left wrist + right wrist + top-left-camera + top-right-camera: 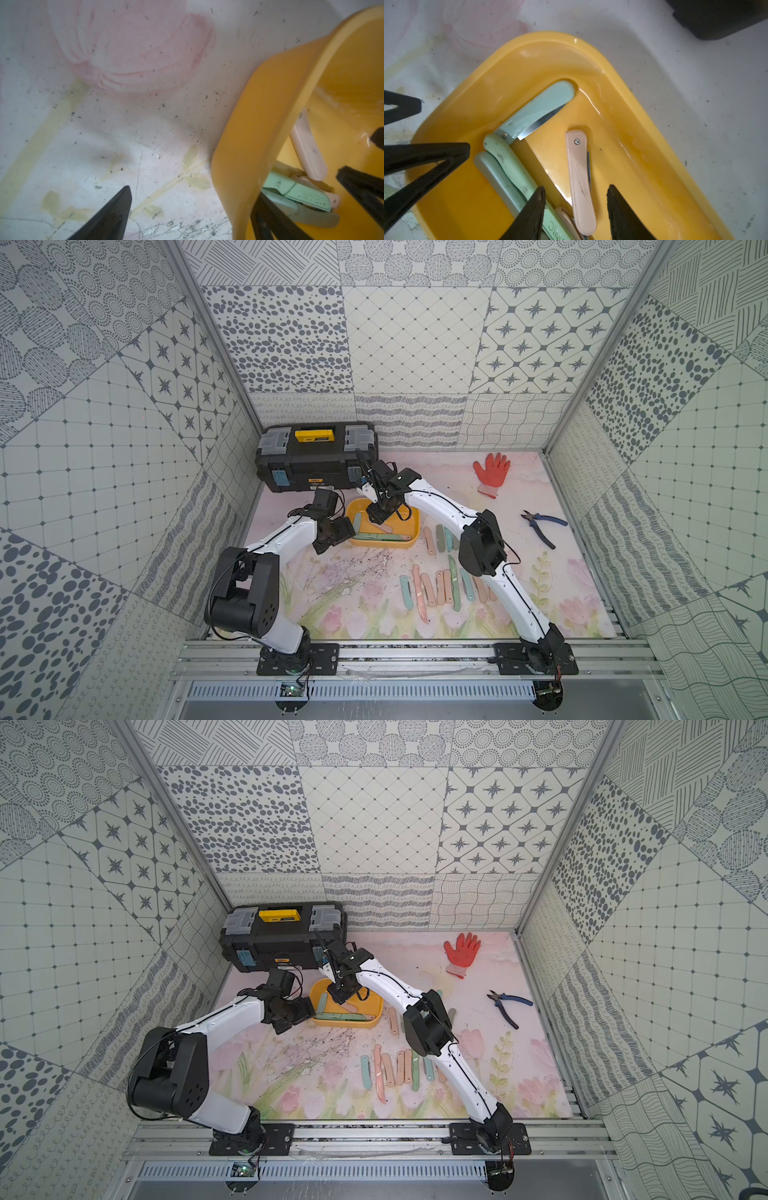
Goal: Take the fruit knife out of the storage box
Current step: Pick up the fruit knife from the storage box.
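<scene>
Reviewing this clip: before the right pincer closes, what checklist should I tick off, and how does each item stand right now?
1. Right pincer open: ok, its jaws stand apart.
2. Pink knife between the jaws: ok, one jaw on each side of the folded handle.
3. Fingertips low enough to grip: cannot tell.
4. Neighbours clear: not ok, one finger overlaps the green knives beside it in the right wrist view.
5. Storage box steadied: not ok, the left pincer straddles its wall, open, not clamped.
</scene>
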Motion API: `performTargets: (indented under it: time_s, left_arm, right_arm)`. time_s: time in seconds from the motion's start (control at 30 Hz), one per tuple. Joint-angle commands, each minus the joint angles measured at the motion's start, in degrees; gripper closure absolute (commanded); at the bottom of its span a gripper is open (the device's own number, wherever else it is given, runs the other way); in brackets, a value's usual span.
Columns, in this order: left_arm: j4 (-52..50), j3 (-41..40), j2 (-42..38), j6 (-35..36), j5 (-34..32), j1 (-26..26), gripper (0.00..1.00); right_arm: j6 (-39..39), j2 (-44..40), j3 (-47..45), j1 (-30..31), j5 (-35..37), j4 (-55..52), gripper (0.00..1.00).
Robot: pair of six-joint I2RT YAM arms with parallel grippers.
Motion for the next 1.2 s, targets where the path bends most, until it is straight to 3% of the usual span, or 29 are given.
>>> performTargets:
  time_s: [0.0,0.2,0.9,1.17]
  left_arm:
    - [-0.3,1.2,0.5,0.4,0.6,0.2,0.14]
    - [-0.1,1.2,0.5,0.4,0.5,0.2,0.14]
    - [-0.2,0.9,0.0,0.6,0.2,0.2,0.14]
    - [-0.2,0.7,-0.2,0.5,0.1,0.2,0.14]
  right_arm:
    - [-1.2,1.7,2.8,0.5,-0.1,-1.1,0.48]
    - [-1.3,5.4,7.6,0.6,0.2,-5.3,0.47]
    - [-1.2,11.8,11.0,1.1,3.0,-10.3,0.47]
    - [-0.6,11.1,10.4,1.1,3.9,-10.0,0.73]
